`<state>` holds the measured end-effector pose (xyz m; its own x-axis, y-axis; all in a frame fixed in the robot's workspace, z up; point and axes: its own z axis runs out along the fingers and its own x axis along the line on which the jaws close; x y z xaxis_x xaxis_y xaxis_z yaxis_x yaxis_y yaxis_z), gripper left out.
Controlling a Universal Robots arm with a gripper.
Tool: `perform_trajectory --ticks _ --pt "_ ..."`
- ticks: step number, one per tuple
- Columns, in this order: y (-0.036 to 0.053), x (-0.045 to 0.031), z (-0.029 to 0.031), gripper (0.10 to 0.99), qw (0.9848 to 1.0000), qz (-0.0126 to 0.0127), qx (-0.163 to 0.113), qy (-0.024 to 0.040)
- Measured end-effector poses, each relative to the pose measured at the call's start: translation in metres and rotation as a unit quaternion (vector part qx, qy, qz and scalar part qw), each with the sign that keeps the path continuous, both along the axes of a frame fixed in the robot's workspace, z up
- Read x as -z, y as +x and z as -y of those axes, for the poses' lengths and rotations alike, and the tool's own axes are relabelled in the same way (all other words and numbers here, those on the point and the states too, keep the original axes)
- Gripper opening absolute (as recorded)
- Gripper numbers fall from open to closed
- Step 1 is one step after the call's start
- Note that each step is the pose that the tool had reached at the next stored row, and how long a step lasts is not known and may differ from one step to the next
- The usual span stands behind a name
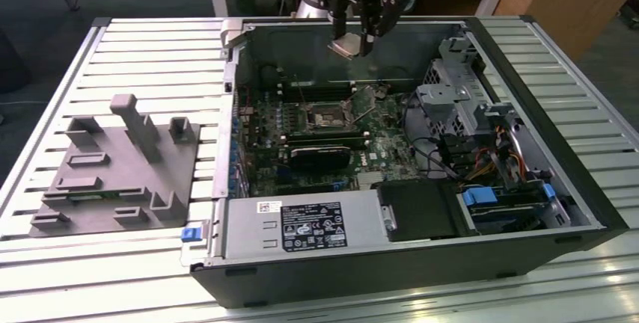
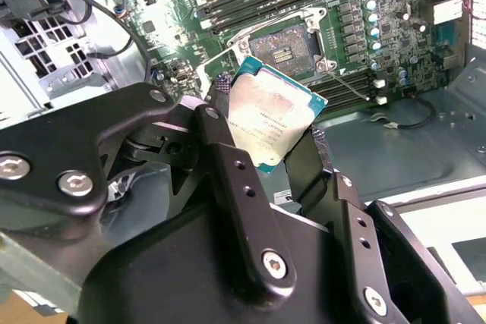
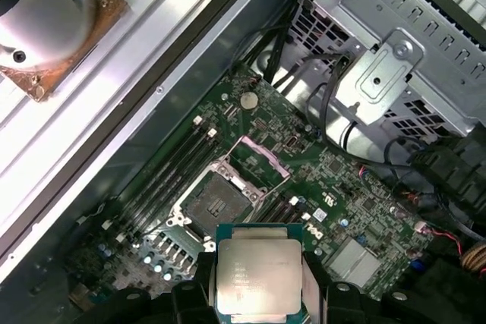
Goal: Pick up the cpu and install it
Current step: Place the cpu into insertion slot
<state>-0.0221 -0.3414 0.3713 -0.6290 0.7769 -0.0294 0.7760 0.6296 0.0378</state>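
Open air separates gripper (image 1: 357, 40), clamping cpu (image 1: 345, 45), from open socket (image 1: 327, 119); drive cage (image 1: 450, 91) crowds the exterior view's right.

Lighting was overhead and pretty even, nothing harsh. The ribbed silver metal table (image 1: 100, 263) blew out almost white along its near slats. Inside the open black computer case (image 1: 420, 274) it got dimmer, with shadow pooled by the walls. The thin silvery-topped square cpu (image 3: 257, 275) showed a soft sheen in both wrist views.
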Motion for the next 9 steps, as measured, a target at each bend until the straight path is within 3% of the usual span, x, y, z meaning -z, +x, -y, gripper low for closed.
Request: perform_trajectory --ticks 9 --pt "-0.0042 0.0018 -0.0004 0.537 0.999 0.0 0.045 0.0"
